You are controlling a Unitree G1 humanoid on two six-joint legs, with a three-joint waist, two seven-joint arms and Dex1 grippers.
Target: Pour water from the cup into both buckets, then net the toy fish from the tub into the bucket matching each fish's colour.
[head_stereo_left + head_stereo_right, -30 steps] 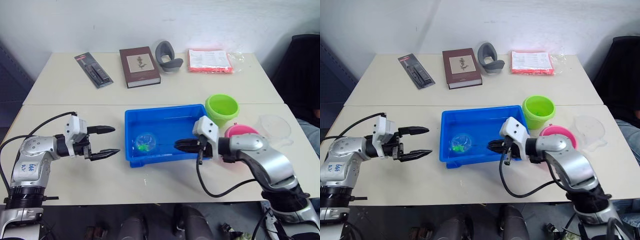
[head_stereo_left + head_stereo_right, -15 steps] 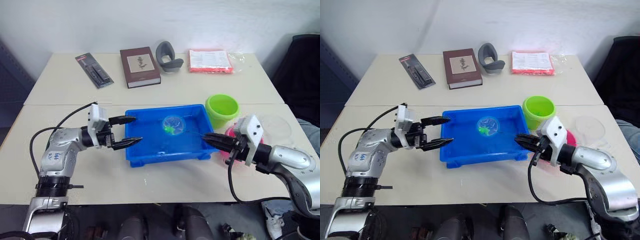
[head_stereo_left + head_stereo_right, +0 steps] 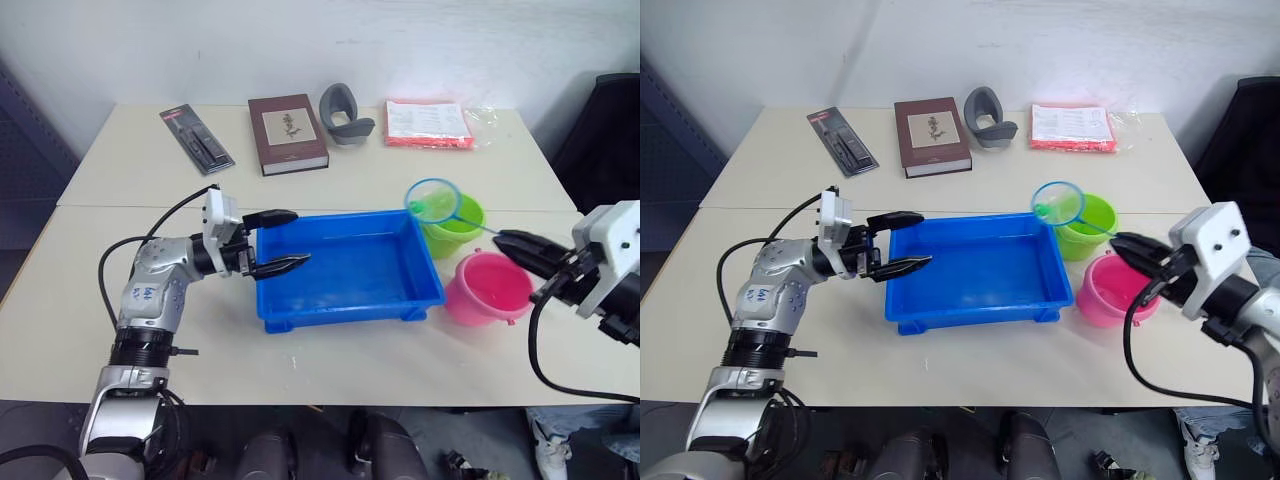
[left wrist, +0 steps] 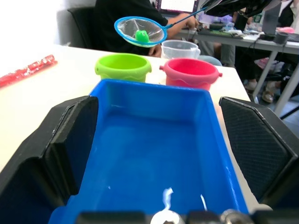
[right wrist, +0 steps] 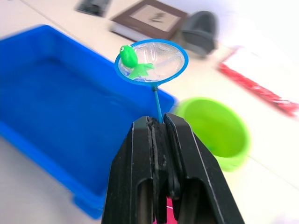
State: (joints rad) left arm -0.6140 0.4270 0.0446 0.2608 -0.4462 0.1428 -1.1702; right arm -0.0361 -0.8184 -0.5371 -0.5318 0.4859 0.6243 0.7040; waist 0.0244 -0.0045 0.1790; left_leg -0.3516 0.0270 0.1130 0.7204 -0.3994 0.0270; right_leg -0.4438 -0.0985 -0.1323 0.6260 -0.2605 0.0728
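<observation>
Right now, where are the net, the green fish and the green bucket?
net (image 5: 152, 61): right wrist view, on its mesh.
green fish (image 5: 128, 56): right wrist view, on its body.
green bucket (image 3: 1095, 212): right eye view, on its inner wall.

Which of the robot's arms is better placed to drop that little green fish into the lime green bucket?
The right. Its gripper is shut on the handle of the small blue-rimmed net, which holds the tiny green toy fish beside the lime green plastic bucket. The left gripper is open at the blue tub's left end.

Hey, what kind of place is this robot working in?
Probably an office or lab used for robot trials. Two plain tables are pushed together, a person sits at a desk with a screen behind, and a book and packaged items lie about.
</observation>
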